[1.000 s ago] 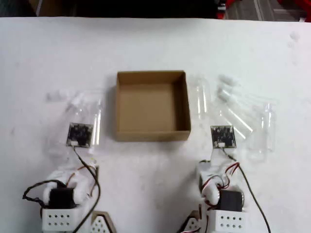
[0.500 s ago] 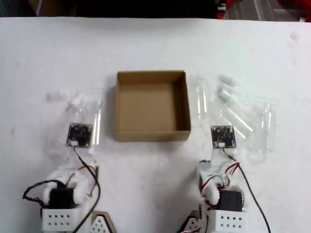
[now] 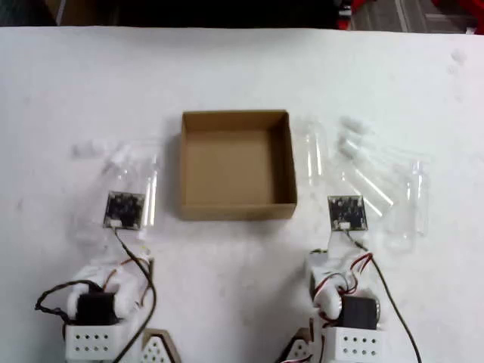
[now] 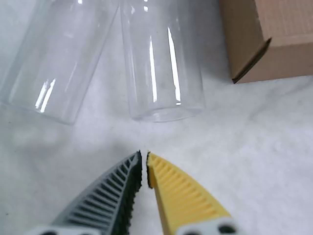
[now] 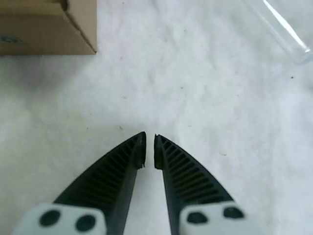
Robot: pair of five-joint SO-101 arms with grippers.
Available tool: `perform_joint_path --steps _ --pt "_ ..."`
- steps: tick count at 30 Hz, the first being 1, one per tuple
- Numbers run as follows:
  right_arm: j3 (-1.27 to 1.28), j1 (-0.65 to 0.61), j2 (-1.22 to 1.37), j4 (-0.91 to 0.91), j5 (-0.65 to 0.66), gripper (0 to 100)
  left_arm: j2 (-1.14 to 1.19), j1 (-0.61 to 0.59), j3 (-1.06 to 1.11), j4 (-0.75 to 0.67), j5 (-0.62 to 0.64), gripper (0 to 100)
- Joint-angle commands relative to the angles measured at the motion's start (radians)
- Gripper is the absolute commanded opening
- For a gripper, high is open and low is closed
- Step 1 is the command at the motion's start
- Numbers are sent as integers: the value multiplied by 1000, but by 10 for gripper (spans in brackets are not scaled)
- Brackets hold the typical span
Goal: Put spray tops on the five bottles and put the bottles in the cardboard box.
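Both sets of jaws were shut together on nothing: the left gripper (image 4: 144, 159) sat just short of the near end of a clear plastic bottle (image 4: 161, 63) lying on the white table (image 4: 274, 161), and the right gripper (image 5: 149, 139) was over bare tabletop. The brown cardboard box (image 3: 238, 209) sat empty between the arms with other clear bottles (image 3: 406, 204) lying beside it. So I'd say the job hadn't started, all the capping and boxing was left.

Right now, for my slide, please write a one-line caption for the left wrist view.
Shut left gripper over the white table, facing two clear bottles lying beside the cardboard box.
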Motion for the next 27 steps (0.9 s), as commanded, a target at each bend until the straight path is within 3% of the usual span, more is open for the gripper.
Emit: perform_joint_path --steps 1,11,27 --pt "9 -5 -4 1 9 15 -8 13 -2 2 -11 24" --pt "9 -84 -4 1 9 15 -8 13 -2 2 -6 24" --pt "9 -93 -4 1 9 15 -8 13 -2 2 -5 24"
